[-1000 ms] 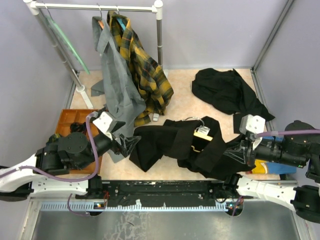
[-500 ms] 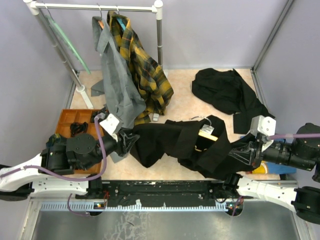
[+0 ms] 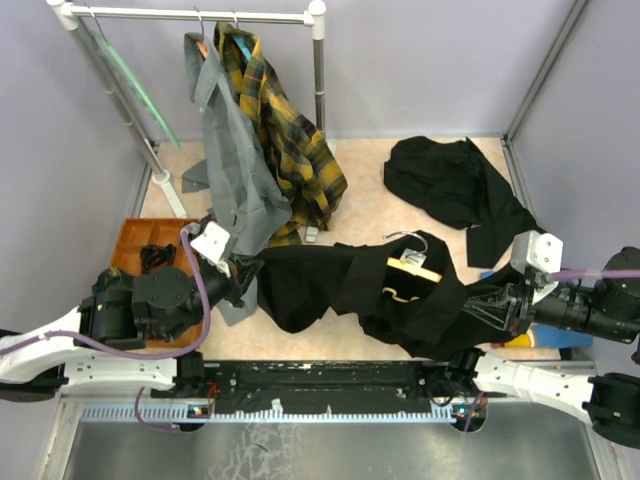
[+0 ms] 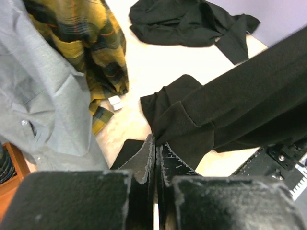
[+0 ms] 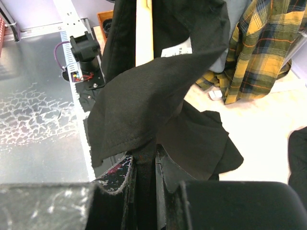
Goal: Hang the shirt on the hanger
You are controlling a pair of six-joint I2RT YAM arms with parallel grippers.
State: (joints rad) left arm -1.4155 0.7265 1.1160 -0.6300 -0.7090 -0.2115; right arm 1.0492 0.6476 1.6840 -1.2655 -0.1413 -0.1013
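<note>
The black shirt hangs stretched between my two grippers above the table's front. My left gripper is shut, its tips pinching the shirt's left edge. At the right end, a thick fold of the shirt is clamped in my right gripper, whose jaws are shut on it. The yellow hanger lies partly wrapped in the fabric, with its silver hook poking out behind. In the right wrist view a pale strip of the hanger shows between black folds.
Another black garment lies at the back right. A yellow plaid shirt and a grey shirt hang from the rack. A pale green hanger hangs at the rack's left. An orange tray sits by my left arm.
My left gripper has closed from open onto the shirt's left edge. My right arm has risen slightly, with the shirt and the hanger staying nearly in place.
</note>
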